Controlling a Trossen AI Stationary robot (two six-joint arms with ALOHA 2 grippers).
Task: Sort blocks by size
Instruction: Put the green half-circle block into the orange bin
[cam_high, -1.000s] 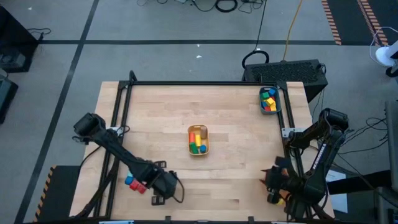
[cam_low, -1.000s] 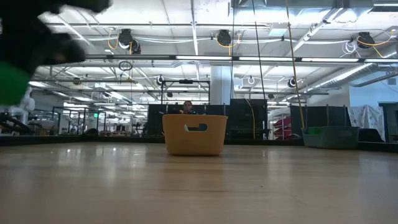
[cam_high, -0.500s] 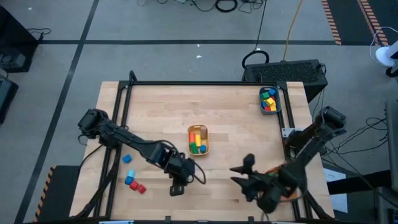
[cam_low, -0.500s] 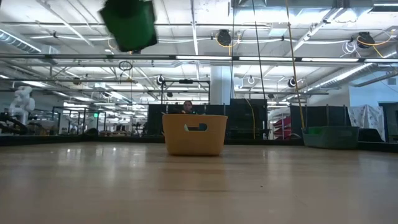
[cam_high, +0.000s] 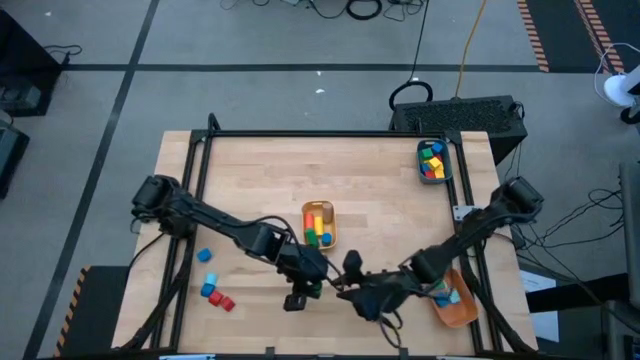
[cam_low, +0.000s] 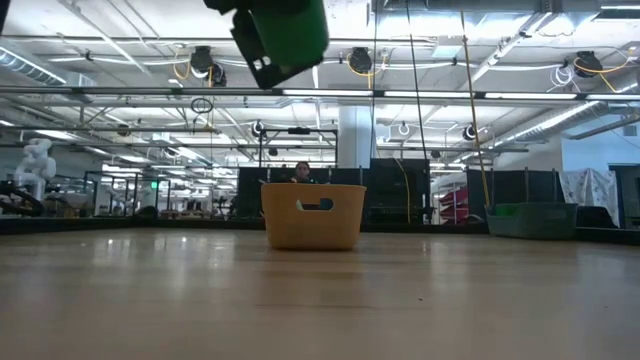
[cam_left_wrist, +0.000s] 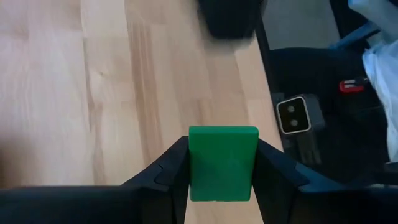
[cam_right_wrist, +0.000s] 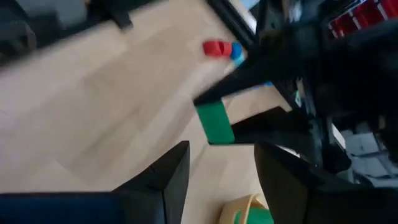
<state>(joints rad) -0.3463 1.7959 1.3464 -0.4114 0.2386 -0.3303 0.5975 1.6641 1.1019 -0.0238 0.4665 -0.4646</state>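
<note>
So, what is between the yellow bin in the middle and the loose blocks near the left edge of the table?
In the high view, the left arm crosses bare wood between the yellow bin and the loose blocks.

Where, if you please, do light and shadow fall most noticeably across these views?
Low view: bright ceiling strip lights glare behind the green block; high view: even light on the table, no hard shadows; left wrist view: the block sits evenly lit in the left hand.

Green block clamped in left tool, airborne; blue, red blocks on table.
</note>
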